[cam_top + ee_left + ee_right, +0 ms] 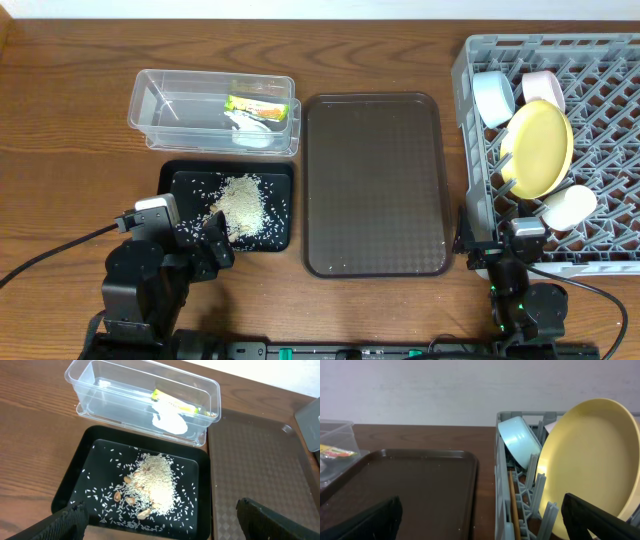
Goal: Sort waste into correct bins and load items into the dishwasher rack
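Note:
The clear tub holds the green wrapper and the crumpled clear wrapper; both also show in the left wrist view. The black tray holds a pile of rice with a few brown bits. The grey dishwasher rack holds the yellow plate, light-blue bowl, pale pink bowl and white cup. A wooden chopstick lies along the rack's left wall. My left gripper is open over the black tray's near edge. My right gripper is open and empty at the rack's front-left corner.
A large dark-brown serving tray lies between the bins and the rack, with a few specks on it. The rack's left wall stands close beside my right gripper. The table is brown wood.

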{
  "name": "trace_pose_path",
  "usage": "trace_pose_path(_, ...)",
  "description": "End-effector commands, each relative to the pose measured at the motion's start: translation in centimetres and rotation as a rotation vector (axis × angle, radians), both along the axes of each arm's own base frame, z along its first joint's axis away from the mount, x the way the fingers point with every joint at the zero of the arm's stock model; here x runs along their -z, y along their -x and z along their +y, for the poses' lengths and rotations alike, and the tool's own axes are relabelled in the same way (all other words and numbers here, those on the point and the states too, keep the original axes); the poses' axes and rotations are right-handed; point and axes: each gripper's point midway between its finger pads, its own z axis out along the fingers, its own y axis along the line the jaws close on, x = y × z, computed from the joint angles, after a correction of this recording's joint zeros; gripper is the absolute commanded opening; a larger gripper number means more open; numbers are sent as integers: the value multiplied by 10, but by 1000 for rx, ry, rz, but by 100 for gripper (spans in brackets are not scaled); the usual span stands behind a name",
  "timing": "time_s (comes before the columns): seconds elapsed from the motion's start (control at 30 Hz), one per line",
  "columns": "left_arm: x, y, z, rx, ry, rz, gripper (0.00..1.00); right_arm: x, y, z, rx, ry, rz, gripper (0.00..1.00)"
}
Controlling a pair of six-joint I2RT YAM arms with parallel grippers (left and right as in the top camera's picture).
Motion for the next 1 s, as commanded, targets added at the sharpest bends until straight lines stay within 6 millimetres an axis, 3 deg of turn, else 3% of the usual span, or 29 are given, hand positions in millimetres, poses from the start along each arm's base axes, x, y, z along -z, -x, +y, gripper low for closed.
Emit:
trace_pose_path(0.0,-1,0,3,-14,-5,-3,96,1,0,1,-3,12,1,99)
trace_pose_path(0.83,0,0,3,-14,-5,-3,96,1,0,1,-3,12,3,99)
trace_pose_path(0.97,7,3,6,-3,-49,14,96,1,0,1,-3,12,3,99)
